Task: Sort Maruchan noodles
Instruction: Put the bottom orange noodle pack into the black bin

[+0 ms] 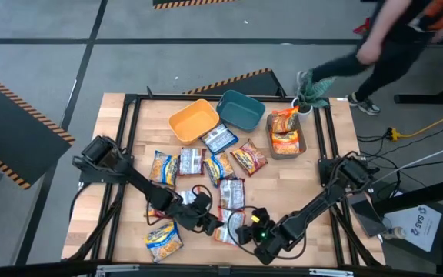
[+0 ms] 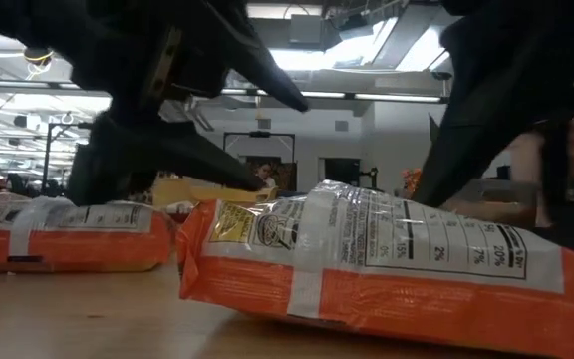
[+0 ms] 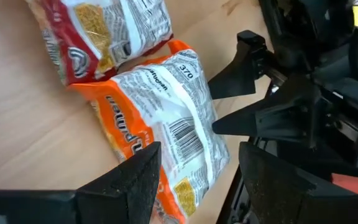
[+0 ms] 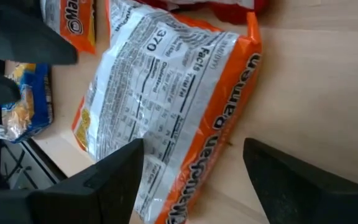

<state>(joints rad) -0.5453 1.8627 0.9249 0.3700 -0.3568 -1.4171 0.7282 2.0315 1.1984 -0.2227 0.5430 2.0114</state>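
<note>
**Both grippers flanking 1 orange packet at the table's front edge**

Orange ramen packet [image 2: 367, 269] is filling the lower right of the low view, lying label-up and flat on the wooden table [image 1: 314, 192]. Both grippers are sitting low in the centre of the high view: the left gripper [image 1: 210, 223] is standing wide with nothing between its fingers, and the right gripper [image 1: 254, 232] is likewise spread wide and empty, the orange packet [image 1: 233, 225] lying between them. Very little bare wood is remaining between these 2 grippers and the table's bottom edge.

Other Maruchan noodles [image 1: 206, 165] are lying scattered across mid-frame, 1 yellow-and-blue packet [image 1: 164, 240] sitting close to the lower left edge. Open wood is showing along the right side, below the grey bin [image 1: 302, 142], which is holding orange packets. A yellow bin [image 1: 193, 121] and teal bin [image 1: 241, 109] are standing at the top of the table.

Both wrist views are showing a red packet [image 3: 98, 37] touching the orange one [image 3: 160, 124]. The high view is showing a person [image 1: 383, 46] passing at upper right.
</note>
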